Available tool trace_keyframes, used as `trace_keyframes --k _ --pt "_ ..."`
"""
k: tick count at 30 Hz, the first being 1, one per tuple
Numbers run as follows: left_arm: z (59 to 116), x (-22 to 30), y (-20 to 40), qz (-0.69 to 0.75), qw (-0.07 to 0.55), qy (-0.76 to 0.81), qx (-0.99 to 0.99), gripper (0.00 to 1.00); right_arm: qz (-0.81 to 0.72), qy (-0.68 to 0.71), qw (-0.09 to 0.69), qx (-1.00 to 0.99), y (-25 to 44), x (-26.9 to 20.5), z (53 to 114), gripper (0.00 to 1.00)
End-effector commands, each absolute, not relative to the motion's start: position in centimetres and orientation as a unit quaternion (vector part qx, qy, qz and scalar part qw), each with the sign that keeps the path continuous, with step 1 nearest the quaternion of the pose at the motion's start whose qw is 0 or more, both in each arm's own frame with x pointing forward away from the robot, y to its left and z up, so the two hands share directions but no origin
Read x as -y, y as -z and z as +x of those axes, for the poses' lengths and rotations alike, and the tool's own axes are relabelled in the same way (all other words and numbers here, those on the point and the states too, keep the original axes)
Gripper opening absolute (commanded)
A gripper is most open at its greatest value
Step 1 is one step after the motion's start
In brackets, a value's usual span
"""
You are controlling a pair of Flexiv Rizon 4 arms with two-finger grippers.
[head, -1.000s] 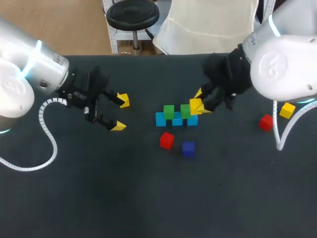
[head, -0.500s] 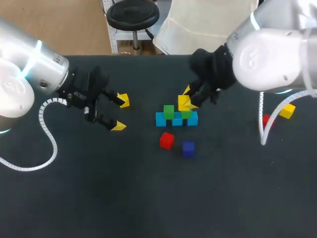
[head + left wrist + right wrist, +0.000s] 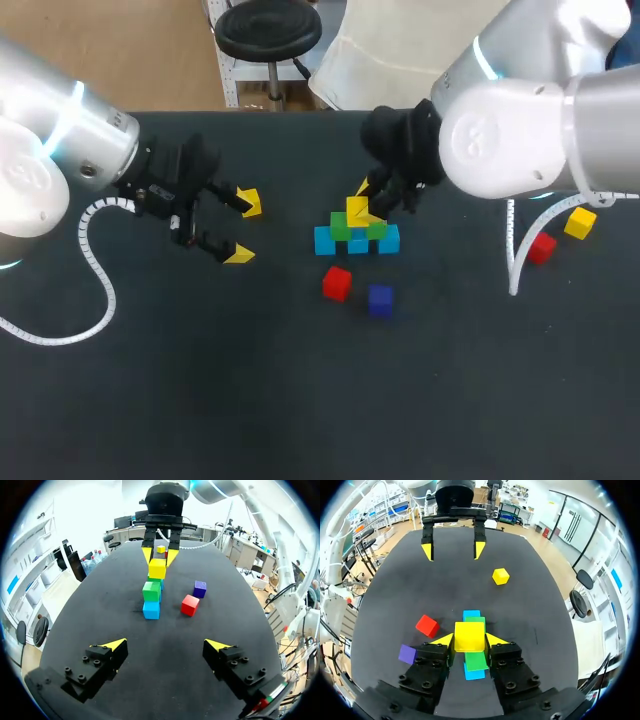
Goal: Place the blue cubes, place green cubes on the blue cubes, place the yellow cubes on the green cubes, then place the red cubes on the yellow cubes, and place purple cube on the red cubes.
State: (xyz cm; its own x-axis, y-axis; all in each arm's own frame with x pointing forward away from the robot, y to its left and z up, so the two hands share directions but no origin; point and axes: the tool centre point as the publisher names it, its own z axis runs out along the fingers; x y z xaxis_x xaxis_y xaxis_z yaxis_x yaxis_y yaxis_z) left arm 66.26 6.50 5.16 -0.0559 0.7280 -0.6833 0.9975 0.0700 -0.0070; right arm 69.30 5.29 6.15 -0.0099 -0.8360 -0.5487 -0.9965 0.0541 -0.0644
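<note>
PYRAMID IN PROGRESS: A yellow cube (image 3: 356,209) sits clamped from both sides between the fingers of the right gripper (image 3: 470,640). It is held over the middle of two green cubes (image 3: 341,228), which stand on a row of three blue cubes (image 3: 324,241) near the centre of the black table (image 3: 300,400). Whether the cube's underside rests on the greens or rides just above them cannot be told. (The fingers and the cube itself cover that seam in the right wrist view. In the left wrist view the row lines up end-on, so the far cubes hide behind the near ones.)

In the head view a red cube (image 3: 337,283) lies at 7 o'clock from the stack and a purple cube (image 3: 380,299) at 5 o'clock, near each other but apart. Well out at 3 o'clock, a second red cube (image 3: 541,247) and a second yellow cube (image 3: 579,222) lie beside the right arm's white cable.

At 9 o'clock the left gripper (image 3: 241,228) hangs with its fingers spread wide and nothing between them. A third yellow cube (image 3: 500,575) lies just beside one of its fingers, hard to separate from the yellow tip in the head view.
</note>
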Motion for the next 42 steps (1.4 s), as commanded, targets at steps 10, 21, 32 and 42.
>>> trace_keyframes --k 10,21,32,42 --pt "66.16 -6.63 -5.08 0.634 0.269 0.253 -0.68 1.0 -0.656 -0.175 0.235 -0.696 -5.62 -5.1 70.13 0.0" --pt "66.16 -6.63 -5.08 0.634 0.269 0.253 -0.68 1.0 -0.655 -0.178 0.236 -0.695 -5.51 -5.2 70.44 0.0" --pt "66.16 -6.63 -5.08 0.634 0.269 0.253 -0.68 1.0 -0.654 -0.18 0.235 -0.696 -5.42 -5.08 70.37 0.0" --pt "66.16 -6.63 -5.08 0.634 0.269 0.253 -0.68 1.0 -0.655 -0.181 0.235 -0.695 -5.55 -5.24 70.24 0.02"
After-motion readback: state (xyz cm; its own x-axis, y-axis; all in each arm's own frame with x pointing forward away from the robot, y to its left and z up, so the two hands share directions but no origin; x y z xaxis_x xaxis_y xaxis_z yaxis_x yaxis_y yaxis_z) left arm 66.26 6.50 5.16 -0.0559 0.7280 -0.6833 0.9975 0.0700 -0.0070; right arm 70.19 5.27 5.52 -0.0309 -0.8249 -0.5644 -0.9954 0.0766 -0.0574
